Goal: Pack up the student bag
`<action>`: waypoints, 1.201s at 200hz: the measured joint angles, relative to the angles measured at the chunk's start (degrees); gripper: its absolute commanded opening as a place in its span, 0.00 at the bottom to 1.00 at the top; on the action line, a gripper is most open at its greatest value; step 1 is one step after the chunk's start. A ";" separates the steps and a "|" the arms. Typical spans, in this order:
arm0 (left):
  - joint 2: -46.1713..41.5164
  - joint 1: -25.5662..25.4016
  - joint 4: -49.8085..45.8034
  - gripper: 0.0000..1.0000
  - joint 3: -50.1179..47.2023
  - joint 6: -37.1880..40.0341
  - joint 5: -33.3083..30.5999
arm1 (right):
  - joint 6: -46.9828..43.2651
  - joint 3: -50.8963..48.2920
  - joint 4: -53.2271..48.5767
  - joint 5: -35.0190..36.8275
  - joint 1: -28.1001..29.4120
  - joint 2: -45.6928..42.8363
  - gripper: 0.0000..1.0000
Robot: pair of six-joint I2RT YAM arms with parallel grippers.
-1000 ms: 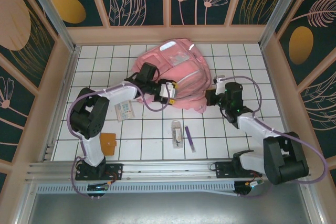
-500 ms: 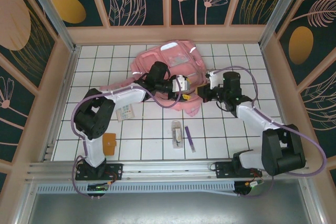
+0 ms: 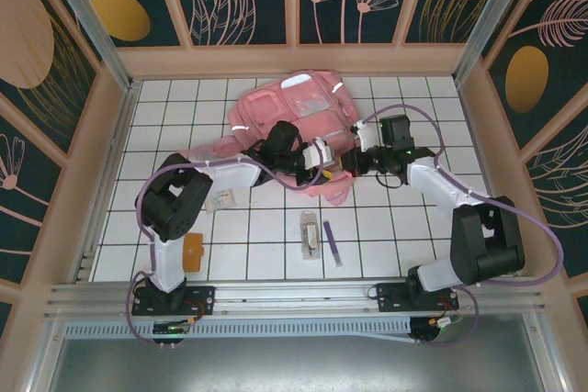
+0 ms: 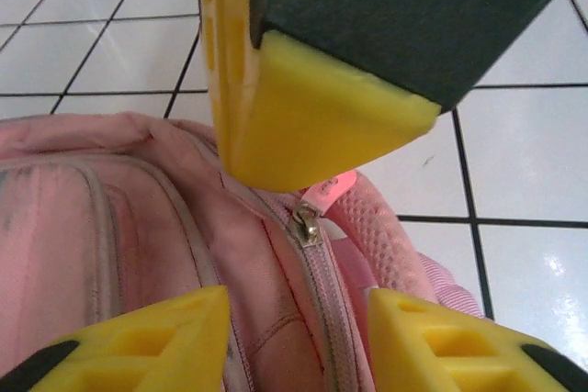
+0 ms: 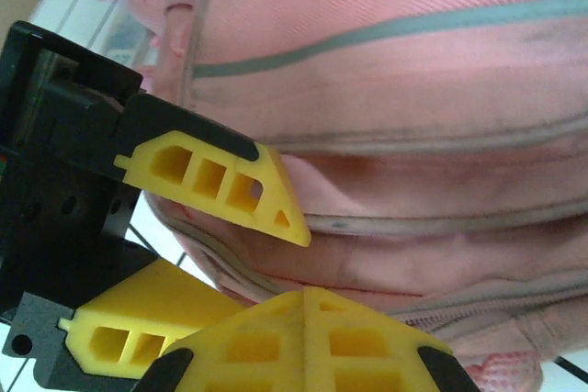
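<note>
Four small things lay loose on the white tiled table (image 3: 404, 227), all on the near side of the student bag (image 3: 285, 112). Farthest left of the bag, and well apart from it, was a flat orange wallet (image 3: 191, 252). A white packet (image 3: 220, 197) lay nearer the bag's left side, just beside the left arm (image 3: 165, 204).

The bag itself, pink and soft, lay flat toward the far middle of the table, with a small white strip (image 3: 238, 129) on its left edge. Below the bag's near edge, roughly under its middle, lay a clear case (image 3: 310, 231). Just right of that was a purple pen (image 3: 332, 247), close to the case but apart from the bag.

The left gripper (image 4: 299, 309) lay across the bag at its near right corner. Its jaws stood parted, released, with one yellow finger (image 4: 165, 332) on either side of the zip track and pink fabric lying between them. Just beyond its tips sat the metal zip slider (image 4: 306, 224).

At that same corner of the bag the right gripper (image 5: 308, 319) pointed in from the right, its jaws clenched tight together. Its tip sat just above the slider, with a bright pink tab (image 4: 338, 184) showing at its edge. Whether it pinched that tab could not be told. The two grippers were very close to each other.
</note>
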 measured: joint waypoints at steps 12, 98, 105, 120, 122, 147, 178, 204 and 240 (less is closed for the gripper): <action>1.01 -0.04 0.00 0.43 0.31 -0.48 -0.07 | 0.02 0.37 -1.36 1.64 0.00 1.16 0.02; 1.73 -0.31 -3.37 0.35 0.59 2.40 1.38 | -1.79 3.41 -8.37 5.88 -3.28 6.58 0.37; 1.75 -0.33 -4.04 0.28 0.83 2.51 0.94 | -2.38 4.09 -8.87 5.05 -3.52 7.82 0.38; 1.75 -0.37 -5.20 0.06 1.14 2.75 0.07 | -3.63 5.42 -9.88 2.99 -3.67 10.12 0.39; 1.75 -0.37 -5.29 0.04 1.16 3.28 0.04 | -3.87 5.62 -10.01 2.78 -3.67 10.36 0.39; 1.75 -0.42 -6.91 0.00 1.51 4.59 -0.09 | -6.36 8.79 -12.76 0.55 -3.65 12.39 0.41; 1.51 -0.42 -7.15 0.00 1.40 6.08 0.59 | -9.53 12.35 -15.58 -2.78 -3.65 14.51 0.43; 0.42 -0.39 -8.09 0.00 1.09 7.30 1.01 | -10.78 12.33 -18.16 -6.14 -3.58 14.49 0.43; -0.39 -0.39 -9.25 0.00 0.70 9.20 1.70 | -11.80 10.67 -19.19 -7.80 -3.15 14.45 0.43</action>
